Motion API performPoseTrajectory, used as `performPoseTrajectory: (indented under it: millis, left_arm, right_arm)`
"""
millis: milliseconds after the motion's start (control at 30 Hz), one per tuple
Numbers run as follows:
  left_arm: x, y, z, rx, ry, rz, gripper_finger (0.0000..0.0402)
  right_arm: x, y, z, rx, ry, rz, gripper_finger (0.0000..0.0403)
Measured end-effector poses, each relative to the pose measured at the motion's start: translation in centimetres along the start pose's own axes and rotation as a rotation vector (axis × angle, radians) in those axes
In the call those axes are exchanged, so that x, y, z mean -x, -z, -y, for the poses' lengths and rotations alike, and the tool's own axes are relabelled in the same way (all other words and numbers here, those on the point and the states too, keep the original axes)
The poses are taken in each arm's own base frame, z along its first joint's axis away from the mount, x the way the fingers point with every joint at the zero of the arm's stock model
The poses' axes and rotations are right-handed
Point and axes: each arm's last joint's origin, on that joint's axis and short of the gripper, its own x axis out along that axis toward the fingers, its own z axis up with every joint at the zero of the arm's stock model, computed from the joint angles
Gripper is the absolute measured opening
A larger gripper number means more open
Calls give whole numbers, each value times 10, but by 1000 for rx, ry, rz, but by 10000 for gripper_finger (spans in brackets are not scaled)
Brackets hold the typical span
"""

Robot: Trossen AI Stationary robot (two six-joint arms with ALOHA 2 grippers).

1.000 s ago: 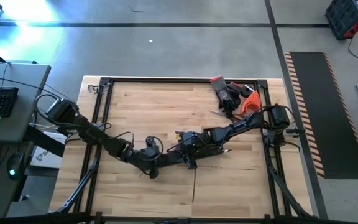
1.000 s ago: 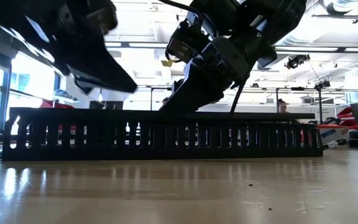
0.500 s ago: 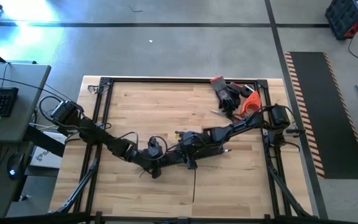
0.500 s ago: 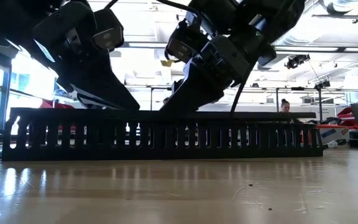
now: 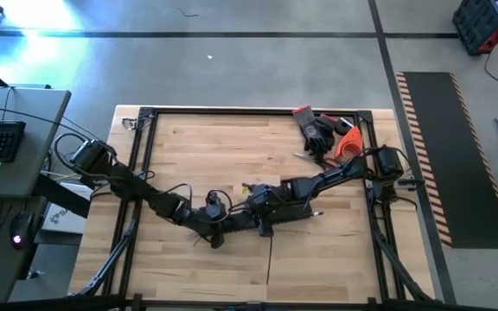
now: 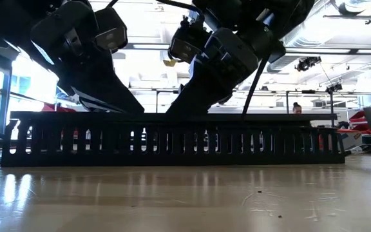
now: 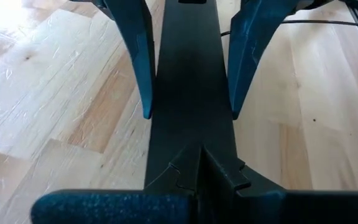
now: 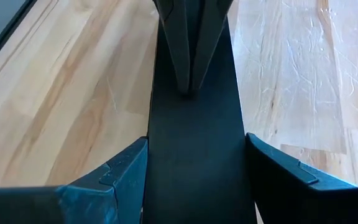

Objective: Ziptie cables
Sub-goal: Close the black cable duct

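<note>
A long black slotted duct (image 5: 294,215) lies on the wooden table near its middle; the low view shows its comb-toothed side (image 6: 172,138). My left gripper (image 7: 197,163) is shut, its tips over the duct's flat top near its middle. My right gripper (image 8: 197,168) faces it from the right, with one finger on each long side of the duct. A thin dark cable (image 5: 269,257) runs from the duct toward the table's near edge and shows again as a cable (image 7: 309,22) beside the right gripper. My left gripper's shut fingertips (image 7: 194,177) rest on the duct's flat top (image 7: 188,118), slanting down from the table's left and lying along the duct. My right gripper has the duct's two long sides (image 8: 157,130) between its two fingers (image 8: 126,171), slanting down from the right. The duct lies on the table.
Dark gloves (image 5: 312,130) and an orange tool (image 5: 346,142) lie at the table's far right corner. A black frame (image 5: 145,112) runs round the tabletop. Bare wood (image 5: 188,155) spreads on the far side of the duct and in front of it.
My left gripper has come down onto the duct's top, staying shut. My right gripper has rolled slightly, and the duct's right end has shifted a little with it.
</note>
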Motion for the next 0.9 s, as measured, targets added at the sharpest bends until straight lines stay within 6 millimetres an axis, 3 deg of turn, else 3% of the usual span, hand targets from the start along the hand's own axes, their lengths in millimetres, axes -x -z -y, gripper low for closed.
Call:
performPoseTrajectory:
  millis: [333, 667, 900]
  left_arm:
    - [8, -11, 1, -10, -6, 59, 0]
    - [-3, -2, 4, 23, 56, 21, 0]
    - [3, -8, 5, 14, 68, 45, 0]
  right_arm:
    - [-1, -1, -8, -52, 2, 4, 214]
    - [-8, 3, -14, -42, 11, -2, 214]
    - [-7, 2, -14, -19, 10, 3, 214]
